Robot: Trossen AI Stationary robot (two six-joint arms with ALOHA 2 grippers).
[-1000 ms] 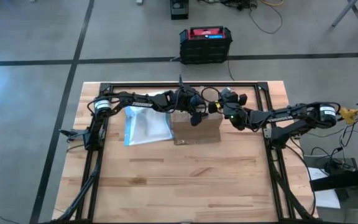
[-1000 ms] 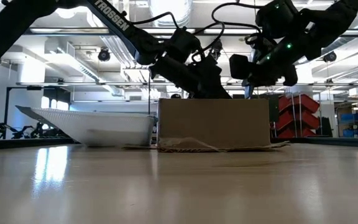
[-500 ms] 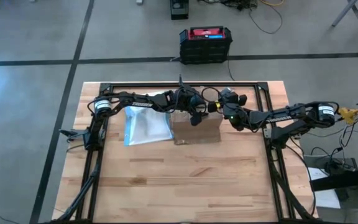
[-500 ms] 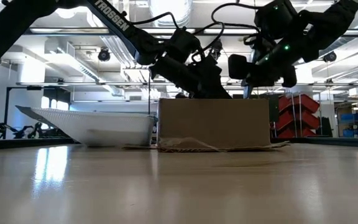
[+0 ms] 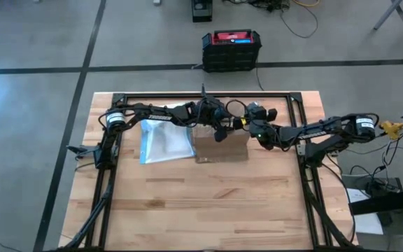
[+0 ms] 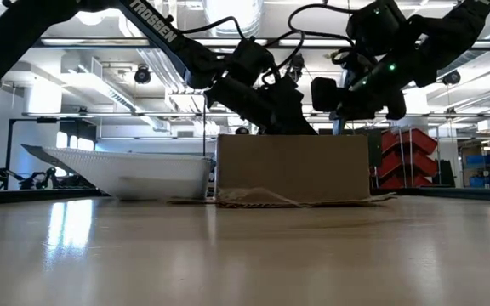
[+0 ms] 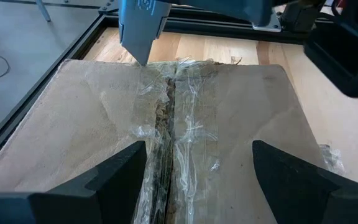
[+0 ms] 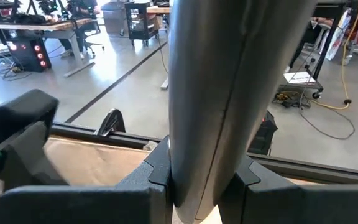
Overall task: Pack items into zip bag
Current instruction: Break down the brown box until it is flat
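Note:
The brown cardboard box [image 5: 221, 145] stands mid-table, shut, with clear tape along its top seam [image 7: 169, 124]. The zip bag [image 5: 163, 141] lies on the table left of the box, also seen in the low view [image 6: 126, 174]. My left gripper [image 7: 199, 149] is open and hovers over the box top, one finger on either side of the seam; I cannot tell whether it touches. My right gripper [image 5: 243, 120] is shut on a slim grey stick-like tool [image 8: 229, 93] over the box's far right part. The items are hidden. My right gripper pinches the grey tool's shaft [image 8: 197, 186] between its two fingers, which lie across it. The tool points down from the gripper, and its tip [image 7: 143, 53] meets the taped seam at the box's right edge.
A black metal frame [image 5: 117, 98] runs along the table's far and side edges. A black and red case [image 5: 231, 49] sits on the floor beyond the far edge. Bare wood [image 5: 208, 203] stretches across the near half of the table.
My right gripper with the tool has crept a little toward the table's near side, over the box's right edge. The left gripper, box and bag have stayed where they were.

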